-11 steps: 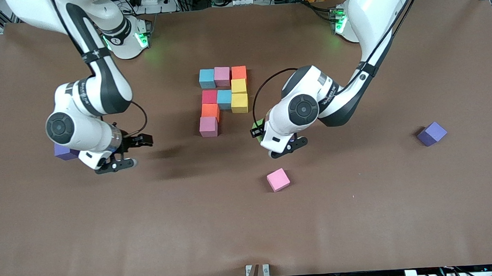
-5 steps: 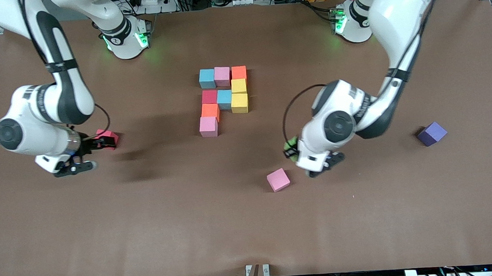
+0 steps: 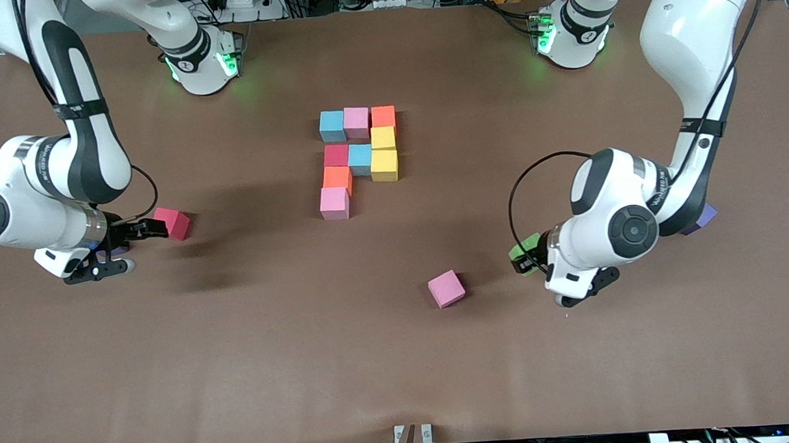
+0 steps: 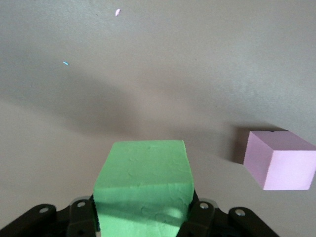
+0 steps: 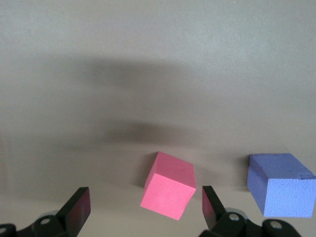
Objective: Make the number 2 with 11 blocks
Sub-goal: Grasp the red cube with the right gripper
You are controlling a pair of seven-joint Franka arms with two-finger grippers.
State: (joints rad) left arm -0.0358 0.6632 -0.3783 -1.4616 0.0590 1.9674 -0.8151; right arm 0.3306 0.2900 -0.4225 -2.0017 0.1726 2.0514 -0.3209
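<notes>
We see the right gripper at the right arm's end of the table, its jaws wide apart over a red block that no finger touches, with a purple cube just beside that block. In the middle, nine blocks sit packed together as the unfinished number 2, and a loose pink block lies nearer the front camera. Toward the left arm's end, the left gripper has its jaws clamped on the green block, up over bare table, and another purple cube peeks out from under that arm.
</notes>
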